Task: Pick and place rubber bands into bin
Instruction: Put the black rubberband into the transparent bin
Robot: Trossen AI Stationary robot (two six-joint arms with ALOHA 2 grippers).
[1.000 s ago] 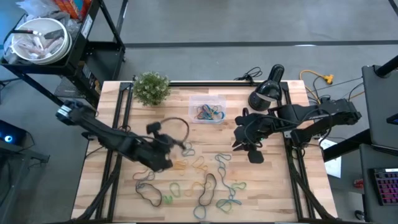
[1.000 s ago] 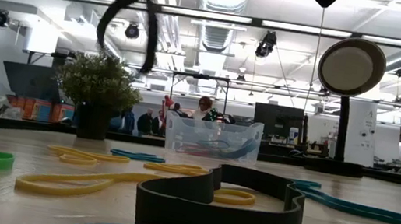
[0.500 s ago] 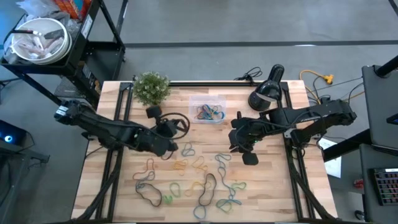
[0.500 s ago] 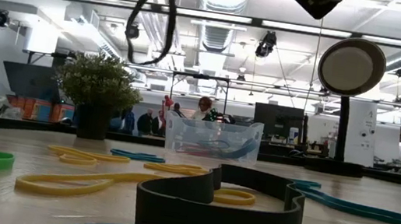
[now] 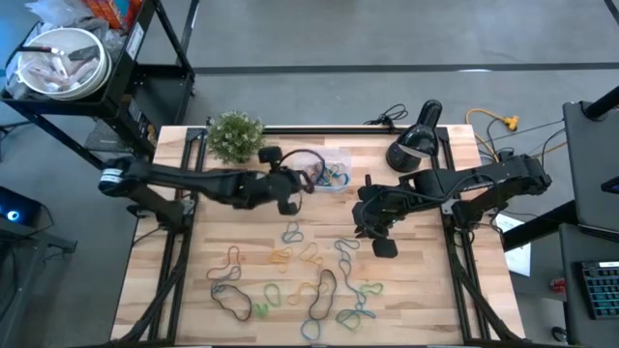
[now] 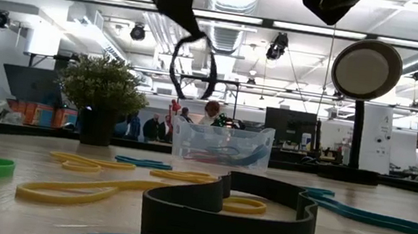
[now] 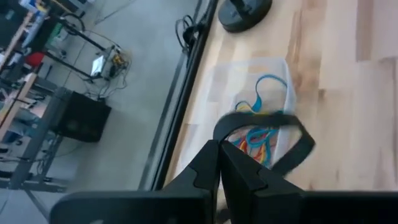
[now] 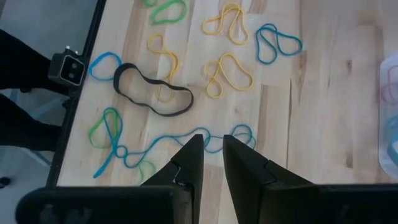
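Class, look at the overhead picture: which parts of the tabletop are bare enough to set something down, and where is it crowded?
Bare wood lies along the left side, below the plant and beside the loose rubber bands, and at the right front corner. The front centre is crowded with bands; the back holds the bin and lamp.

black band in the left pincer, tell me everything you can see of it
The black rubber band is a wide, flat, matte loop, larger than most bands on the table. It hangs slack from the left pincer, whose fingers are shut on one part of it. The wrist view shows it above the bin, a clear tub already holding coloured bands. In the low view it dangles clear of the tabletop, touching only the pincer.
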